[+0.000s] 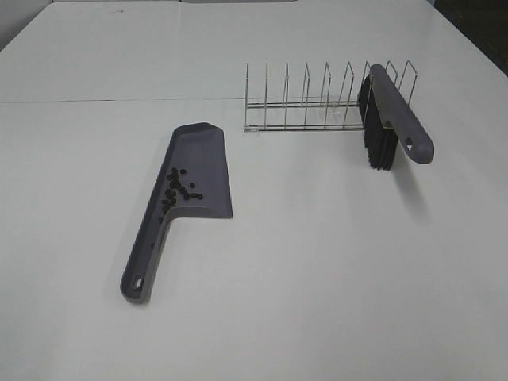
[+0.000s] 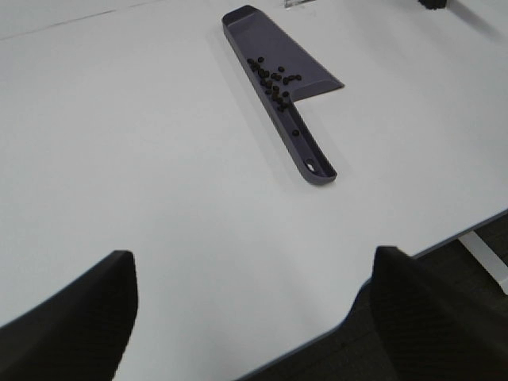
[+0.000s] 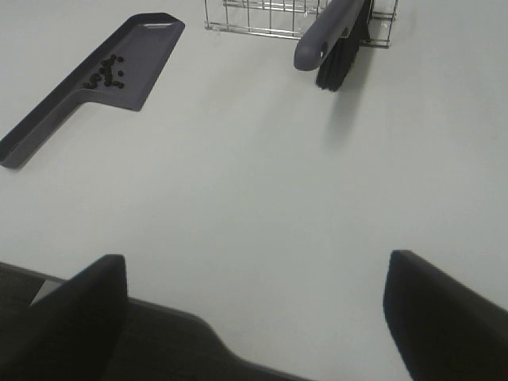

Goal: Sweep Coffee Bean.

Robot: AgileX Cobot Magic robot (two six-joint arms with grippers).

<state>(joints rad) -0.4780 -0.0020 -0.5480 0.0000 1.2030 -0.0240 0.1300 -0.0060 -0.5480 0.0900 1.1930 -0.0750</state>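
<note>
Coffee bean (image 1: 179,188) in dustpan (image 1: 208,163), well apart from end effectors.

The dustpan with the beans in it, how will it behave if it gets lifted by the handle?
The dustpan looks like stiff plastic, probably light. The coffee beans lie loose near the handle, so they would likely roll and spill if it tips.

Three cameras, one white table (image 1: 317,302)

The exterior high view looks down from the front over the whole tabletop; each wrist view looks low across it from the near edge — both share the dustpan (image 2: 279,59) (image 3: 119,67), the right also the rack (image 3: 262,20).
</note>
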